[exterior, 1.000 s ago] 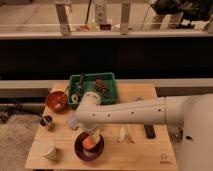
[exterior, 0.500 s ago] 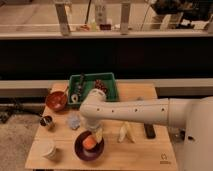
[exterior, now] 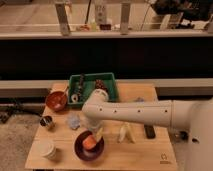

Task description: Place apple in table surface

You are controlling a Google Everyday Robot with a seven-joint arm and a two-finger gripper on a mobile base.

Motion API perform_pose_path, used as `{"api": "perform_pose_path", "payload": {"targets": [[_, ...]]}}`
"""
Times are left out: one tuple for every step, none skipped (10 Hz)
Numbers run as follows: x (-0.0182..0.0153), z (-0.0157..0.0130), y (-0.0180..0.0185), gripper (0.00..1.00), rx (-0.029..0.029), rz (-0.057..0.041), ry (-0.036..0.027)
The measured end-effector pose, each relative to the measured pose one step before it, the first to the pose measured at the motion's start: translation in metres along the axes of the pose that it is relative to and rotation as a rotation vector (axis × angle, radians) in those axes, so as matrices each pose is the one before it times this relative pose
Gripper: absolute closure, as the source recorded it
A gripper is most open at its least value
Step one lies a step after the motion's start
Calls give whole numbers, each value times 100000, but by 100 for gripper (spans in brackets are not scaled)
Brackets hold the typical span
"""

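Note:
The apple (exterior: 89, 144), small and orange-red, lies on a dark maroon plate (exterior: 80, 151) at the front left of the light wooden table surface (exterior: 137, 156). My white arm reaches in from the right, bends near the green tray, and drops straight down onto the plate. The gripper (exterior: 93, 136) sits right at the apple's top and covers part of it. Whether it grips the fruit does not show.
A green tray (exterior: 111, 84) holding several items stands at the back. Left of it is a reddish-brown bowl (exterior: 56, 101). A small dark can (exterior: 46, 121), a white cup (exterior: 48, 149), a bluish wad (exterior: 74, 121), a pale banana-like piece (exterior: 124, 133) and a black object (exterior: 149, 131) lie around.
The arm's bend has swung up and to the right, and the wrist now points more steeply down. The gripper has stayed over the plate and settled onto the apple.

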Motion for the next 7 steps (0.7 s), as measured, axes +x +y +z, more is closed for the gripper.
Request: {"api": "perform_pose_path", "payload": {"targets": [[-22,-17,-11,56,178,-287,-41],[35,-68,74,60,153,-351,80],[-24,-61,-2,58,34,-430,108],[-224,-44,-151,51,-210,-1037,56],[-84,-26,-15,51,-214,-527,20],[-33,-75,76,51,-358,-339,17],[-74,-75,48,51,-293,-460,-80]]}}
